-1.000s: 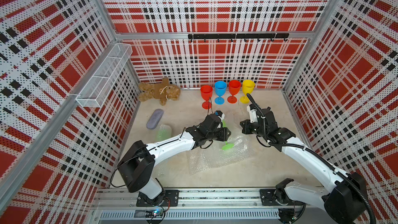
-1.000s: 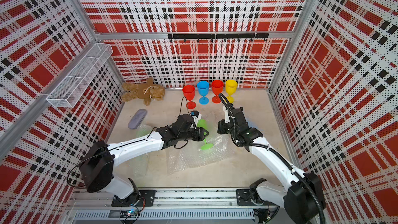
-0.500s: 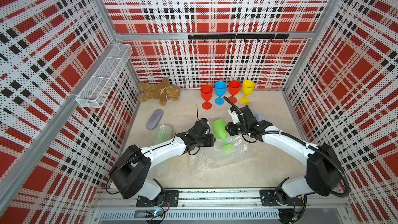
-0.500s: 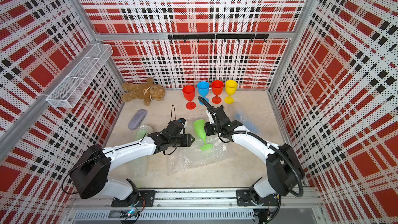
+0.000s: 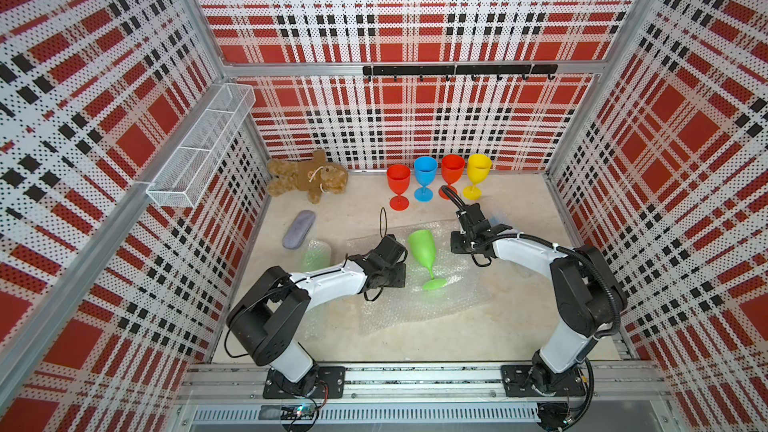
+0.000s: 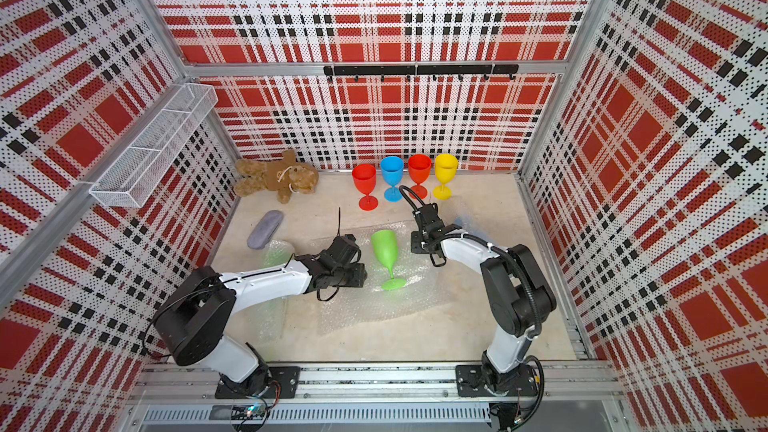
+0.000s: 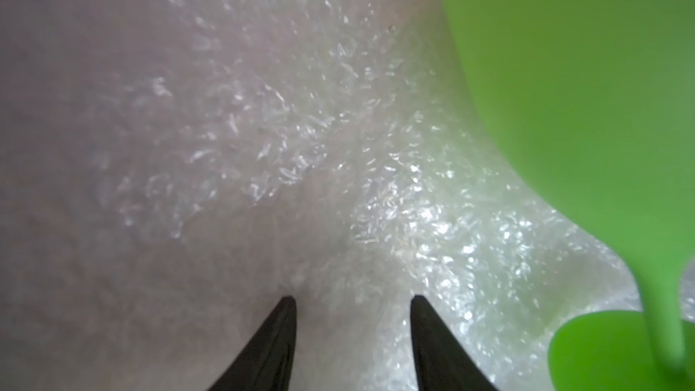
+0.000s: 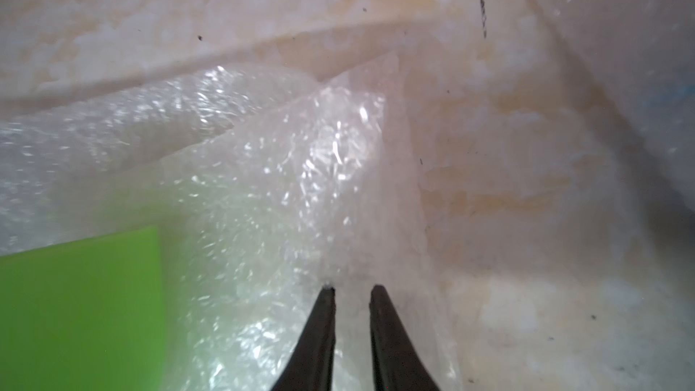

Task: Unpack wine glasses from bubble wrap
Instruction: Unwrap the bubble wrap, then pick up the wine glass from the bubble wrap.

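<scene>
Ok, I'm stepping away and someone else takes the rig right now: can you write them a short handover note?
Left gripper: fingers apart, empty, over the open bubble wrap sheet.
Right gripper: fingers narrowly apart at that sheet's edge, nothing seen held.
Done: red goblet, blue goblet, second red goblet and yellow goblet stand upright at the back. The green goblet lies bare on its side on the sheet, between the grippers.
To do: stand the green goblet up, then unwrap the green-tinted bundle by the grey pouch and the blue-tinted bundle near the right gripper.
</scene>
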`<state>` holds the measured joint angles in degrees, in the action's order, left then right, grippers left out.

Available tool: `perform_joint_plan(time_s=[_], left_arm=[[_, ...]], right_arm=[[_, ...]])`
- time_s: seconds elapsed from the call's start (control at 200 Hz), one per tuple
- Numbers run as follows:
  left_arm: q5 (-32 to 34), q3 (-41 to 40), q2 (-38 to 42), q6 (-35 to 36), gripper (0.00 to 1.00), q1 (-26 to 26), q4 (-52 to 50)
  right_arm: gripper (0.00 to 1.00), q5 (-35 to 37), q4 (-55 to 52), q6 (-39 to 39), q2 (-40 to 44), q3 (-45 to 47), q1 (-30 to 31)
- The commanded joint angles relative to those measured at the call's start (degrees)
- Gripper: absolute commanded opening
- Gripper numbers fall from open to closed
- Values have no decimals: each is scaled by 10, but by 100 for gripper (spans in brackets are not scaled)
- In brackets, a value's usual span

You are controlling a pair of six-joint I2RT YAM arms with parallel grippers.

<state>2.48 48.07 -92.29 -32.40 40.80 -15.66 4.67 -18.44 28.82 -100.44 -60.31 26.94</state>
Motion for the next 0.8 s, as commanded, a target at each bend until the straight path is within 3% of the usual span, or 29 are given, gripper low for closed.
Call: perform_joint_plan(time_s=[0.0,0.256,0.411,0.626,0.726,0.797], left_arm=[[29,23,-28,15,52,-3,-24],[47,47,-31,24,51,-15,-43],[10,50,11,19,56,-14,-30],[2,64,111,21,69,-35,-47],[4,56,158,30,70,-49,-47],[42,52,192,44,71,-51,-45]], right_arm=[[21,-8,15,21,-7,27,4],[24,-33,11,55,57,82,4],[41,-12,-57,2,96,23,5],[67,-9,-146,-43,137,-78,8],[75,-54,-190,-63,134,-128,19],[76,-97,-242,-82,100,-188,34]])
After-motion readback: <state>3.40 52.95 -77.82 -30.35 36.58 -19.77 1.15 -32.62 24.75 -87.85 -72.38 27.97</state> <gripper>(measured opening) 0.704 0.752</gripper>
